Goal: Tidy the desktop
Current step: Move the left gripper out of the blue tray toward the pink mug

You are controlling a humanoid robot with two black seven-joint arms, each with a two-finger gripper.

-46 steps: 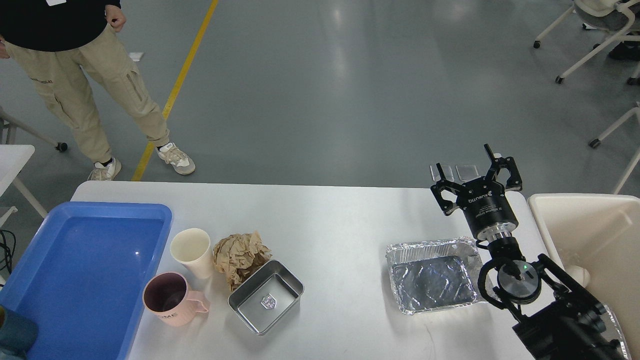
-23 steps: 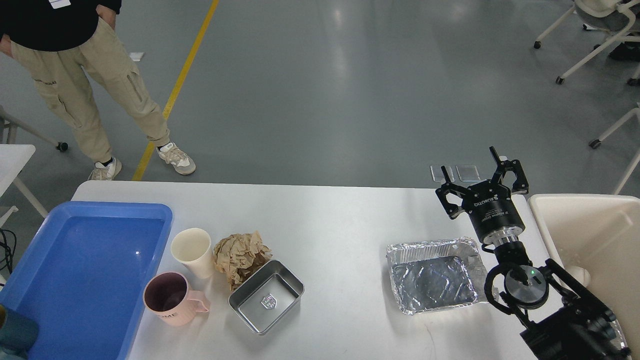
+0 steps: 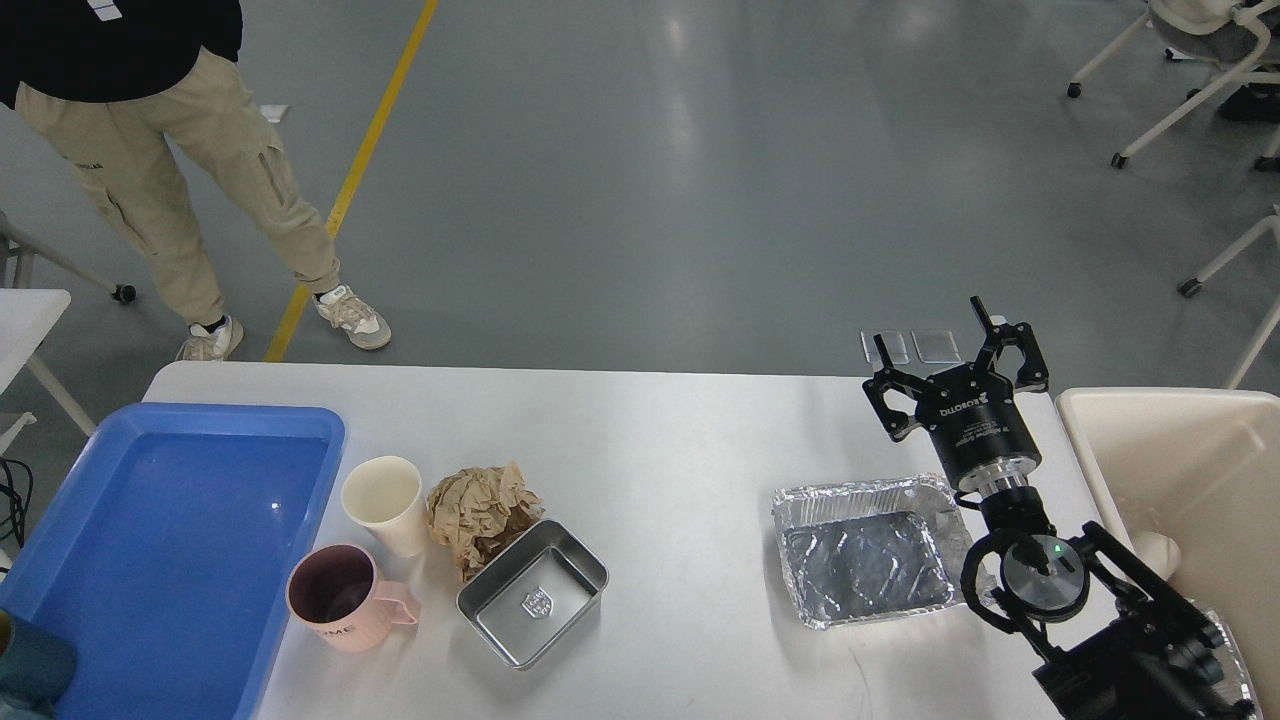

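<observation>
The white desktop [image 3: 680, 450] spans the view. On its left part stand a blue tray [image 3: 170, 540], a white paper cup [image 3: 383, 503], a pink mug [image 3: 340, 598], a crumpled brown paper ball [image 3: 483, 508] and a small steel tray [image 3: 533, 592]. An empty foil tray [image 3: 865, 550] lies on the right part. My right gripper [image 3: 938, 345] hovers open and empty above the desktop's far right corner, just beyond the foil tray. My left gripper is out of view.
A beige bin [image 3: 1180, 470] stands against the desktop's right end. A person in khaki trousers [image 3: 170, 170] stands on the floor beyond the far left corner. A small white side table [image 3: 25, 320] is at the left edge, chairs at the far right.
My right gripper shifted slightly right, then eased back left, staying open. The person has shuffled a little. The things on the desktop have not moved.
</observation>
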